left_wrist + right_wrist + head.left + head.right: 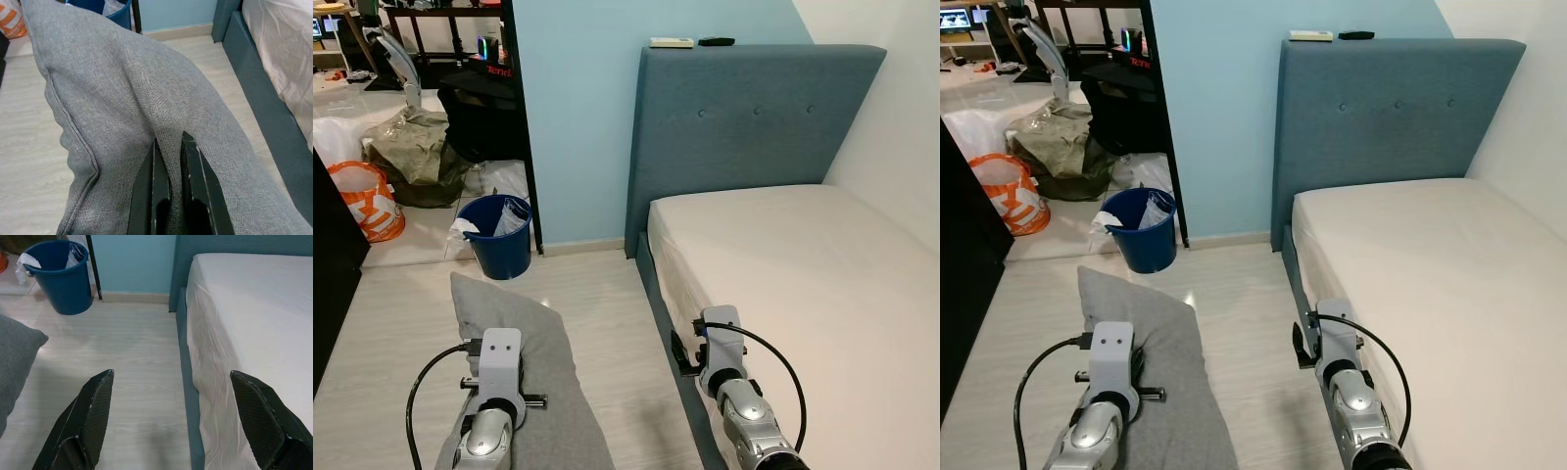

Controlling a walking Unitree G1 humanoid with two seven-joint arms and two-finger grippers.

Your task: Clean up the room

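A grey pillow (524,352) hangs over the pale wood floor, held out in front of me on the left. My left gripper (169,143) is shut on the grey pillow, its two black fingers (149,186) pinching a fold of the cloth. My right gripper (171,374) is open with nothing between its fingers (95,406), over the floor beside the bed's left edge. The bed (822,264) has a white sheet and a blue-grey headboard (754,117), to my right.
A blue bucket (499,235) with crumpled trash stands by the light blue wall. Beyond a black post, an orange-white bag (367,201) and a pile of bags (411,152) lie on the floor. Two remotes (690,42) rest on the headboard. A dark cabinet (333,255) borders the left.
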